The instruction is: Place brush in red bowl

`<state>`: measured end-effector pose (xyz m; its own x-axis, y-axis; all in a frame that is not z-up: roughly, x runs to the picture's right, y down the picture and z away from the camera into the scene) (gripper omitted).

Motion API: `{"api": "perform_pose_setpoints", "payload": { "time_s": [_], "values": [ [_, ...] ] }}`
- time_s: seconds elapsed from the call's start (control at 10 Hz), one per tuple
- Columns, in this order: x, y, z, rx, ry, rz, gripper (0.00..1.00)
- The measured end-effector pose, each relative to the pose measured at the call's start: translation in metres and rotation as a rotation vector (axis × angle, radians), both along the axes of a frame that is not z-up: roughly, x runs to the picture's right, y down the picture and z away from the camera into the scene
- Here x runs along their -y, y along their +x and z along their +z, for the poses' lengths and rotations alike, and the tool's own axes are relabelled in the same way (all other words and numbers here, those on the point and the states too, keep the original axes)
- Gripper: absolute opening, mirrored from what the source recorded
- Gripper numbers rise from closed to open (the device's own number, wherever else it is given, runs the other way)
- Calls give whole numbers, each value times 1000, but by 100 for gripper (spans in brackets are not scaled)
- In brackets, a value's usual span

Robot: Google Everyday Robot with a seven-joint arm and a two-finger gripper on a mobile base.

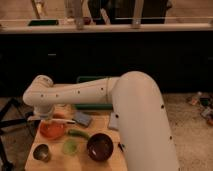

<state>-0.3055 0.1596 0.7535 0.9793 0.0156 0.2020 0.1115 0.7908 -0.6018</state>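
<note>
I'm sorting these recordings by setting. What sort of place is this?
Probably a lab or office test area: a small wooden table with the red bowl under the gripper, dark cabinets, and a railing.

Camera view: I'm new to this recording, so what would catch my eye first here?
The big white arm sweeps from the right foreground across the table to the left. Its pincer sits shut just above the red bowl at the table's left, with the brush lying level over the bowl's rim. Nearer the front stands a dark brown bowl.
</note>
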Motion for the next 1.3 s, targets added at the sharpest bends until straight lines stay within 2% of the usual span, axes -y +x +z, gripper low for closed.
{"api": "perform_pose_setpoints", "payload": {
  "time_s": [0.6, 1.2, 1.3],
  "values": [
    [-8, -1, 24, -78, -46, -12, 2],
    [-13, -7, 35, -96, -76, -35, 2],
    [-13, -7, 35, -95, -75, -36, 6]
  ]
}}
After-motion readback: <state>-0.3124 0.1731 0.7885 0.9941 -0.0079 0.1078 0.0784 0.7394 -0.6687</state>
